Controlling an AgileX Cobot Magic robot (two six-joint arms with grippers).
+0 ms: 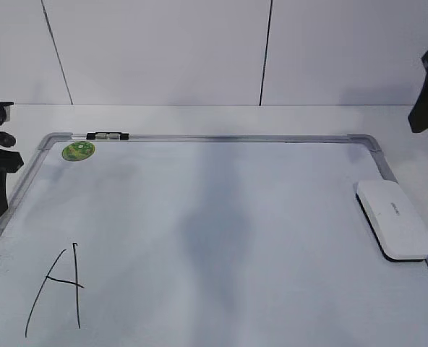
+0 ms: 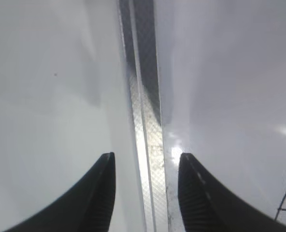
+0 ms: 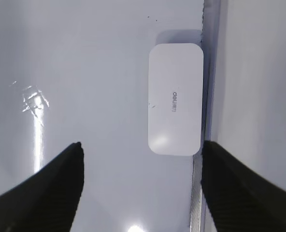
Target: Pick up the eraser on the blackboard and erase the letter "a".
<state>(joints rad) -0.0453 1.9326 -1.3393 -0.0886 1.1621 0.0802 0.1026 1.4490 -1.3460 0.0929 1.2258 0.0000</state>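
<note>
Nearest, a marker "A" (image 1: 55,289) is sitting at 7 o'clock; eraser (image 1: 393,218) is lying untouched at 3, both end effectors (image 3: 140,159) gaping empty.

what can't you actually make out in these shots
- The lowercase "a": not seen in any view. The exterior view shows only a capital "A"; the blackboard runs past the bottom edge.
- Eraser underside: hidden, it lies pad-down.
- Left gripper: in the exterior view, cut off by the left edge.
- Right gripper: in the exterior view, cut off by the right edge.
- Green sticker print: too small.
</note>
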